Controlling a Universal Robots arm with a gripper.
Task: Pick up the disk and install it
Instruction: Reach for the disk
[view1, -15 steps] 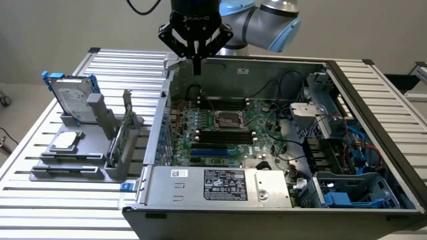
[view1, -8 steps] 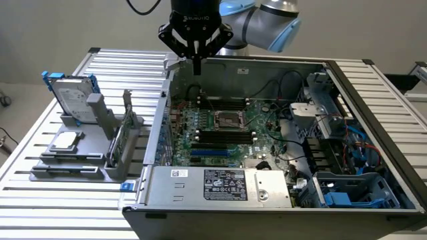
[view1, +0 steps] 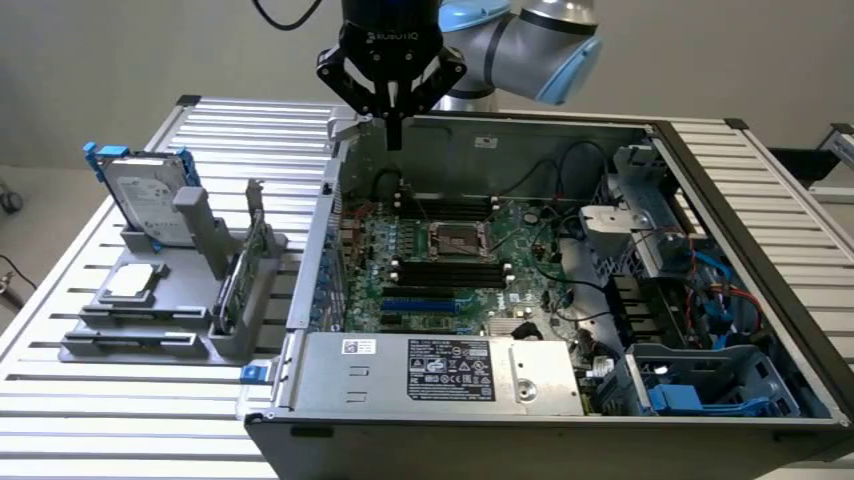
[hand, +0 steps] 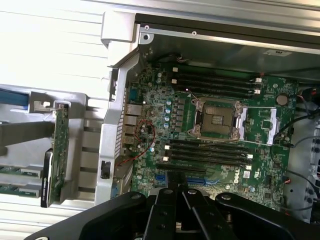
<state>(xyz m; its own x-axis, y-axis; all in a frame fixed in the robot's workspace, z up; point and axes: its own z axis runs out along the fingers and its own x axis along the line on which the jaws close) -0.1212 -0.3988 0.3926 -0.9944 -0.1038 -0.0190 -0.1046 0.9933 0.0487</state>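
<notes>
Slatted desk (view1: 80, 420) carries an open case (view1: 534, 135) and a grey rack (view1: 134, 330). Exterior view: hand (view1: 394, 142) empty with fingers together, above the case's rear corner. Disk (view1: 144, 195) stands on end in the rack, long axis upright, well apart from the hand toward the exterior view's left, and lower. Wrist view: hand (hand: 178, 190) pinched on nothing, over motherboard (hand: 220, 120).
</notes>
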